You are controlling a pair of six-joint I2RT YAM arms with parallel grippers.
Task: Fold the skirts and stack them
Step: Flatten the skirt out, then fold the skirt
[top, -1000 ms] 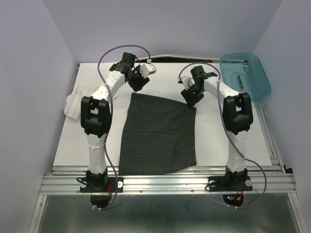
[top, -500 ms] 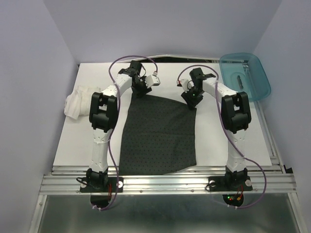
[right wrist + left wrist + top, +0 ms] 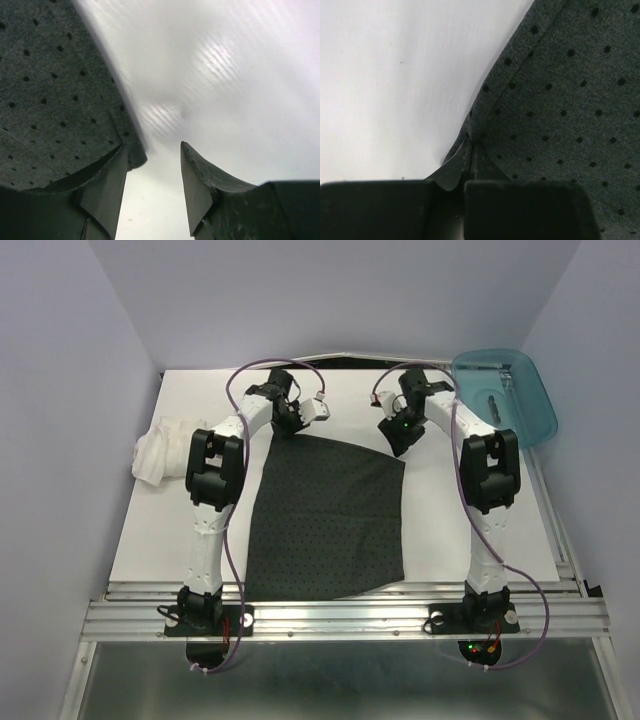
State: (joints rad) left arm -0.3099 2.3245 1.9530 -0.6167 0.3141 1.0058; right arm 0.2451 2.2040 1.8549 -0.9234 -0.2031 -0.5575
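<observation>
Charcoal dotted cloth skirt (image 3: 328, 515) lies flat on white worktop (image 3: 435, 535); left hand (image 3: 470, 145) pinches its corner, right hand (image 3: 152, 150) gapes open.

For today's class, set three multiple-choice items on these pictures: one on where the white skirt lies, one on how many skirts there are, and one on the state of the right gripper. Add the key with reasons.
1. Where does the white skirt lie?
A. bunched at the left edge of the table
B. folded in the middle
C. hanging off the near edge

2. How many skirts are in view?
A. one
B. two
C. three

3. How do the jaws of the right gripper stand?
A. shut on cloth
B. shut on nothing
C. apart

Key:
1 A, the top view shows it crumpled at that edge.
2 B, there is the white one and the flat dark dotted skirt.
3 C, the wrist view shows a clear gap.
</observation>
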